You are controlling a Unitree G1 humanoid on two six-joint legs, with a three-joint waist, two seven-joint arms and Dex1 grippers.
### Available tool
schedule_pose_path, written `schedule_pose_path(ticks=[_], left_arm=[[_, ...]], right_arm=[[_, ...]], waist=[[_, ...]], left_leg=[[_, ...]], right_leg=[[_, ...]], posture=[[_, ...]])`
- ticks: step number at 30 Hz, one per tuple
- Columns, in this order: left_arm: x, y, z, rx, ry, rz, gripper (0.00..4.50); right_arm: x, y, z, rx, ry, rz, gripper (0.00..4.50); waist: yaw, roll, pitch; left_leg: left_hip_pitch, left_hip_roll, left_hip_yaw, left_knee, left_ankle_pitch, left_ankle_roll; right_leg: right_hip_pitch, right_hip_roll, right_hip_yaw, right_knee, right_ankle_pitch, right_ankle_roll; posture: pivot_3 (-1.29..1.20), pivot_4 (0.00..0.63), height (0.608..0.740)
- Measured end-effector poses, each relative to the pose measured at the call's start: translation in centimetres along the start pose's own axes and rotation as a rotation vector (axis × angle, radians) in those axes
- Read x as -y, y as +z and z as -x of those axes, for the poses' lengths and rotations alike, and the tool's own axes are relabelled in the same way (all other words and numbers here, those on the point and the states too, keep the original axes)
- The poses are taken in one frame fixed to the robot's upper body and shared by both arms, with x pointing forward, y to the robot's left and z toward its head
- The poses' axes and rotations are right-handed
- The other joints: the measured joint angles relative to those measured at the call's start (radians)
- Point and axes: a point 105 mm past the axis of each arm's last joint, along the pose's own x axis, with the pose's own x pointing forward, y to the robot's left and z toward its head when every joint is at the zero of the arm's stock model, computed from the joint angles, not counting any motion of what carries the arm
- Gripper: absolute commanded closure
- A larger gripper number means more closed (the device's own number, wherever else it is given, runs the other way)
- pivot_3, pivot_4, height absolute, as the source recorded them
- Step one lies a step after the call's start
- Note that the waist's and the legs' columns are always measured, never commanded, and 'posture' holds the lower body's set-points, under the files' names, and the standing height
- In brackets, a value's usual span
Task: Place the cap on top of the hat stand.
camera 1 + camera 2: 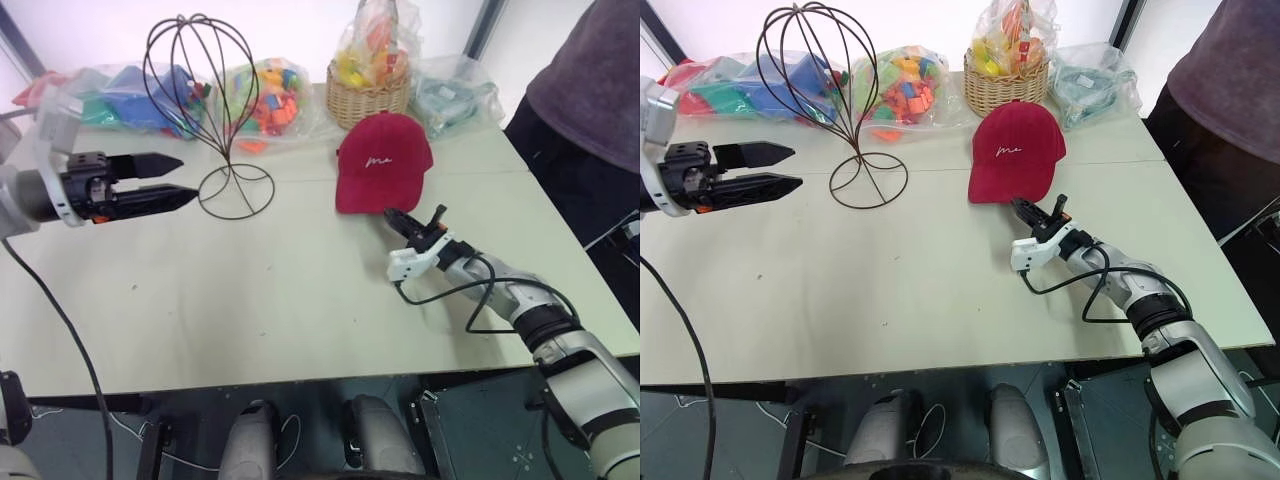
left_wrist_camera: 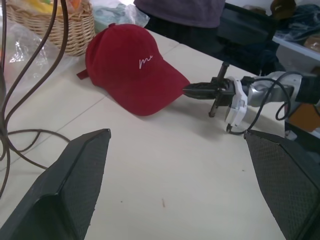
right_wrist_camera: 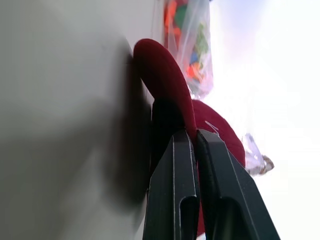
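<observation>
Right claw [image 1: 392,217] pinches the cap [image 1: 382,160] brim for lifting to the stand [image 1: 205,110]; left claw [image 1: 170,180] waits spread.

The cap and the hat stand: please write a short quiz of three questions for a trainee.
1. True or false: the cap already sits on the hat stand.
2. Which hand is at the cap's brim: A) left hand B) right hand?
3. What stands behind the cap on the table?

Key: 1 false, it lies on the table. 2 B, shut on the brim. 3 A wicker basket.
</observation>
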Motion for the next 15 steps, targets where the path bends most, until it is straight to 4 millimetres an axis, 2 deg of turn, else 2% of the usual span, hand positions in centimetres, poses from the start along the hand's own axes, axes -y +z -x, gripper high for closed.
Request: schedule_pose_path(ticks=[2, 4, 7, 9, 12, 15], left_arm=[[-0.2, 0.7, 1.0, 0.004, 0.035, -0.017, 0.00], [-0.5, 1.4, 2.0, 0.016, 0.070, -0.031, 0.00], [-0.8, 1.9, 2.9, 0.021, 0.103, -0.034, 0.00], [-1.2, 2.0, 3.6, 0.022, 0.126, -0.028, 0.00], [-1.9, 2.5, 4.4, 0.037, 0.161, -0.035, 0.00], [-2.6, 3.1, 5.2, 0.065, 0.192, -0.051, 0.00]], right_arm=[[1.4, -0.1, -0.3, -0.049, -0.055, -0.017, 4.46], [4.4, -0.5, -0.7, -0.093, -0.142, -0.011, 4.46], [9.8, -1.0, -0.8, -0.154, -0.287, 0.017, 4.46], [13.4, -0.2, -0.9, -0.153, -0.375, 0.040, 4.46], [18.7, 2.0, -1.2, -0.105, -0.505, 0.069, 4.46], [21.9, 4.4, -1.8, -0.036, -0.583, 0.077, 4.46]], waist=[[0.002, 0.001, 0.001], [0.005, 0.002, 0.001], [0.016, 0.002, 0.001], [0.022, 0.002, 0.001], [0.026, 0.002, 0.001], [0.026, 0.002, 0.001]], left_leg=[[-0.003, 0.000, 0.000, 0.000, 0.000, 0.000], [-0.006, 0.000, 0.001, 0.000, 0.000, 0.000], [-0.007, 0.000, 0.001, 0.000, 0.000, 0.000], [-0.009, 0.000, 0.001, 0.000, 0.000, 0.000], [-0.010, 0.000, 0.001, 0.001, 0.000, 0.000], [-0.011, -0.001, 0.001, 0.001, 0.000, 0.000]], right_leg=[[-0.003, 0.000, 0.000, 0.000, 0.000, 0.000], [-0.006, -0.001, 0.001, 0.000, 0.000, 0.000], [-0.008, -0.001, 0.000, 0.000, 0.000, 0.000], [-0.010, -0.001, 0.000, 0.000, 0.000, 0.000], [-0.010, -0.001, 0.000, 0.000, 0.000, 0.000], [-0.010, -0.001, -0.001, 0.000, 0.000, 0.000]], posture=[[0.00, 0.150, 0.740], [0.00, 0.150, 0.740], [0.00, 0.150, 0.740], [0.00, 0.150, 0.740], [0.00, 0.150, 0.740], [0.00, 0.150, 0.740]])
